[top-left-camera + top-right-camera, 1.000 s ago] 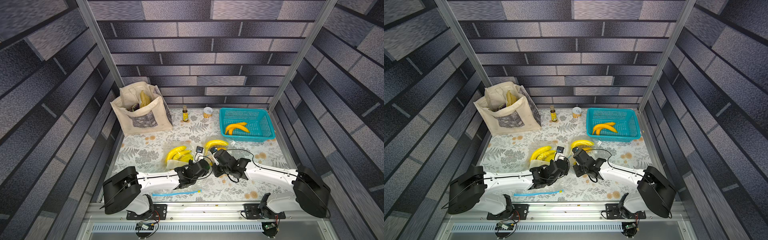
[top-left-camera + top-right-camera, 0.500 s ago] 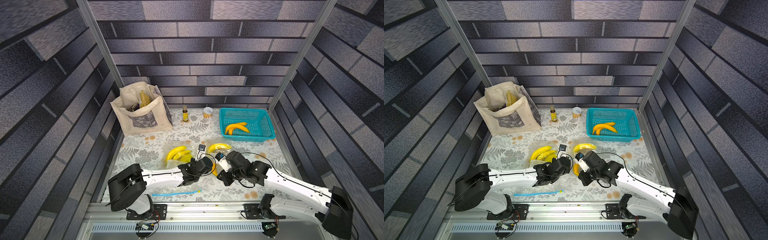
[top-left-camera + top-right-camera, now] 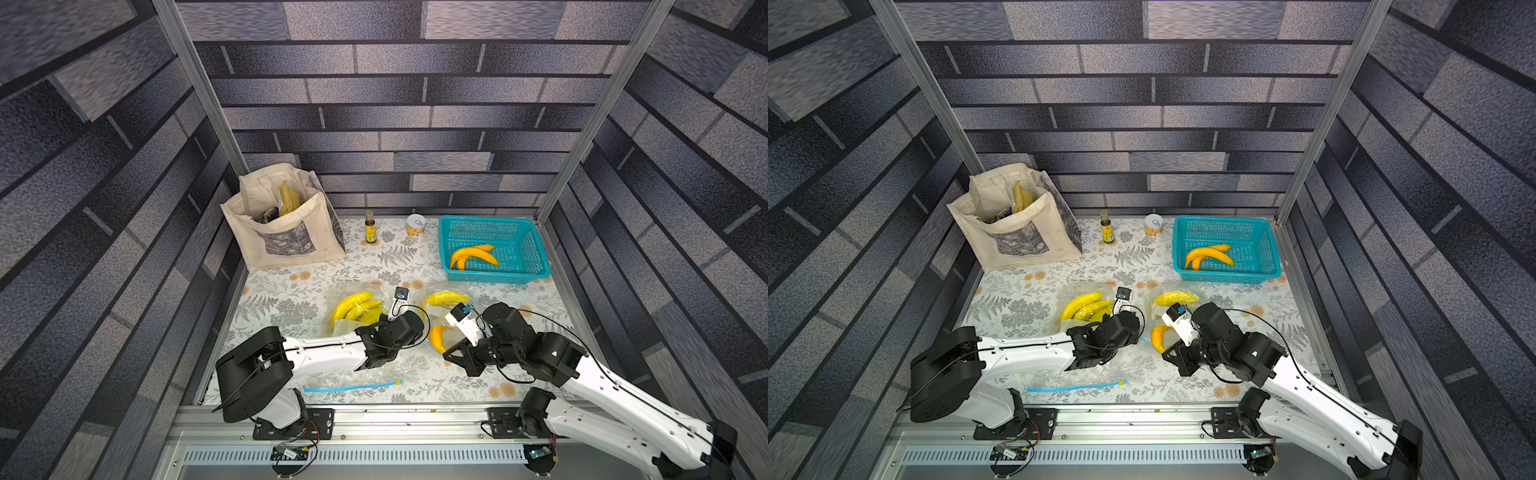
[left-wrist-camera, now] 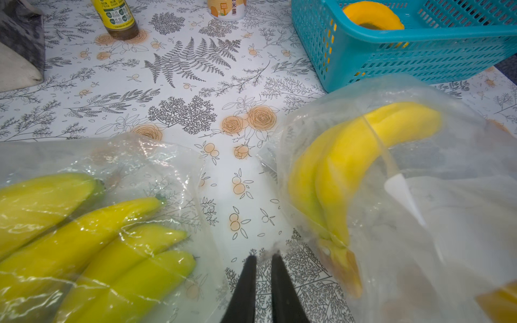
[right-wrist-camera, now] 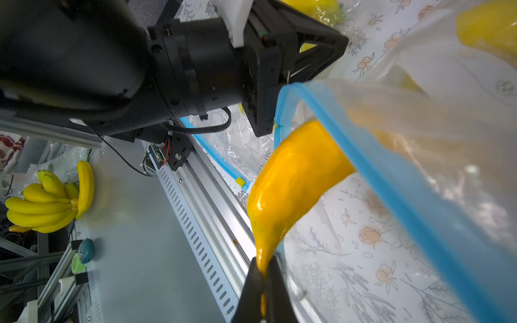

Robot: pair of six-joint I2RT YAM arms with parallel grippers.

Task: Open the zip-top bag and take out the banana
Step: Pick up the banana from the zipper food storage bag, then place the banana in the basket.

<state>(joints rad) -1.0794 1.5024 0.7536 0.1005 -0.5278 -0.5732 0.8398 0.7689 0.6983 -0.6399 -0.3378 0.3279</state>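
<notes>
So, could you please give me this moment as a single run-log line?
phase: extraction | left pincer: pinching zip-top bag mouth | right pincer: shut on banana stem | banana: partly out of bag

We look steeply down in both top views from high over the grey aluminium front rail [image 3: 395, 415], facing the back wall and taking in the whole flower-printed tabletop [image 3: 291, 286]. From the left wrist we skim low across it toward the teal plastic mesh basket [image 4: 391, 56]. From the right wrist we sit close against the orange-yellow banana [image 5: 293, 179] and the clear blue-zipped bag [image 5: 419, 125], facing that rail. All views share the bag.
</notes>
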